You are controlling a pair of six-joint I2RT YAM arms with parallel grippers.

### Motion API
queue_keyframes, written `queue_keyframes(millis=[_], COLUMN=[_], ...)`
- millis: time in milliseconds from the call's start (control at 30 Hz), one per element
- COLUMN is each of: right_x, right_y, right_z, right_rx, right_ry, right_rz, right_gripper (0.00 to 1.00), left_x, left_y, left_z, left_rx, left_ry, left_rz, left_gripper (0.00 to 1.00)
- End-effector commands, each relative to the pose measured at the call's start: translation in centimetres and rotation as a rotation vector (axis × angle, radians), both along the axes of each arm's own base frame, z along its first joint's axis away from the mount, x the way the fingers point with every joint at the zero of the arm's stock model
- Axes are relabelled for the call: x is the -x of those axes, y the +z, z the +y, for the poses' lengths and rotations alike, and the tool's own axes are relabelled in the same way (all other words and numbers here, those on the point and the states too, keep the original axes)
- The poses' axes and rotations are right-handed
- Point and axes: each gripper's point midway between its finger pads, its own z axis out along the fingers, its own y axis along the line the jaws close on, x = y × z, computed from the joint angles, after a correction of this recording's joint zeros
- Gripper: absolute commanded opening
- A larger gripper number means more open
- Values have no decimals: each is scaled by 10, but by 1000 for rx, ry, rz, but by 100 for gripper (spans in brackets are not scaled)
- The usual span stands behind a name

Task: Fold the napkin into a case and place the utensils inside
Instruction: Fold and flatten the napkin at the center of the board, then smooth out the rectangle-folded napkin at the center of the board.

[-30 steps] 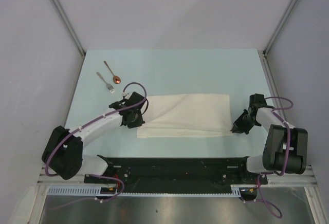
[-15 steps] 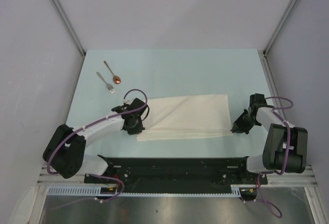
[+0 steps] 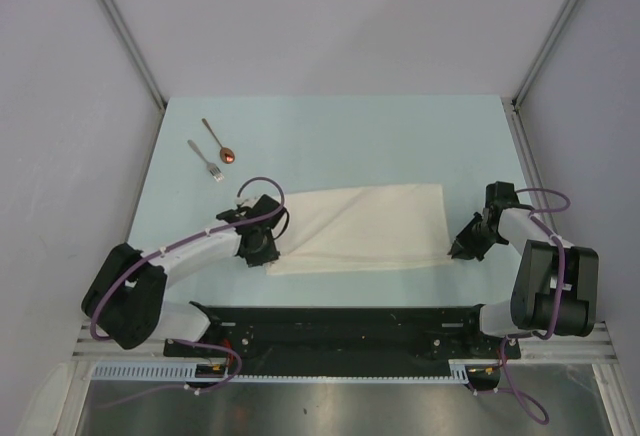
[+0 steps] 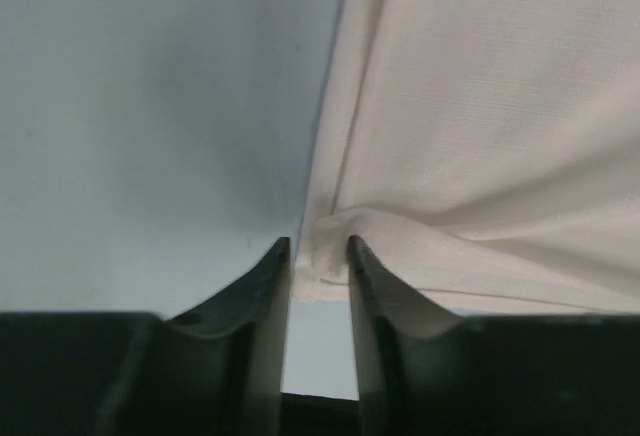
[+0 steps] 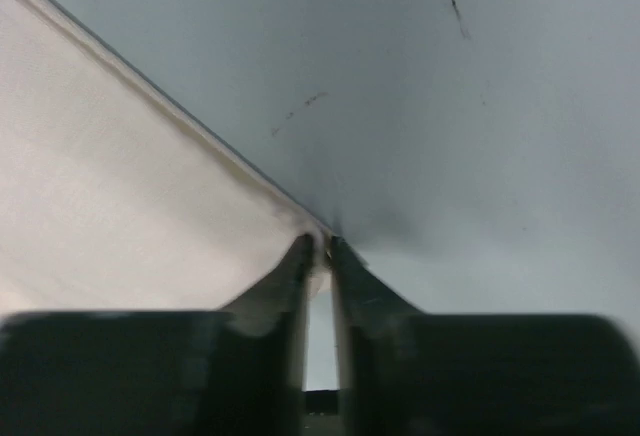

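Napkin (image 3: 360, 226) corner between parted tips of left hand (image 4: 318, 246); another at right hand (image 5: 320, 244), grip unclear

one napkin (image 3: 365, 226); one spoon (image 3: 217, 140); one fork (image 3: 206, 159), probably

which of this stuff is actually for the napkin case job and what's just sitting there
For the job:
- cream napkin
- silver fork
- copper-bowled spoon
- left end effector and right end effector, at the napkin's near corners

Just there:
- pale blue table top
- purple cables on the arms
- black base rail
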Motion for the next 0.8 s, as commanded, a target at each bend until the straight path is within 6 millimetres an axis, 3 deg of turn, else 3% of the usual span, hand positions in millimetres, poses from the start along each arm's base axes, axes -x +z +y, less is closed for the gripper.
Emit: queue_keyframes(millis=[0, 67, 167, 267, 367, 400, 500, 633, 667, 733, 767], right_x=[1, -3, -6, -13, -24, -30, -46, -61, -63, -65, -64], right_y=[-11, 1, 30, 61, 87, 96, 107, 114, 117, 113, 115], right_z=[-10, -12, -13, -16, -25, -27, 0, 62, 86, 104, 124], right_rx=[63, 72, 84, 111, 187, 214, 141, 9, -26, -54, -92], right_ry=[-19, -25, -30, -34, -7, 39, 202, 398, 471, 509, 568], right_rz=[1, -29, -83, -177, -261, -292, -371, -463, -497, -495, -527], right_gripper=[28, 38, 61, 68, 82, 84, 83, 82, 80, 75, 68], left_x=[5, 4, 0, -11, -21, -23, -21, -32, -37, -53, -60], left_y=[18, 38, 70, 108, 119, 113, 95, 82, 81, 82, 82], left_z=[22, 23, 23, 17, 0, -6, -34, -29, -24, -26, -19], left_rx=[-56, -15, 56, 138, 232, 242, 310, 302, 317, 366, 394], left_ry=[28, 36, 36, 14, -60, -77, -197, -155, -125, -127, -100], left_rz=[-53, -122, -244, -396, -458, -433, -325, -270, -266, -316, -312], left_gripper=[41, 53, 63, 66, 68, 66, 57, 62, 61, 59, 58])
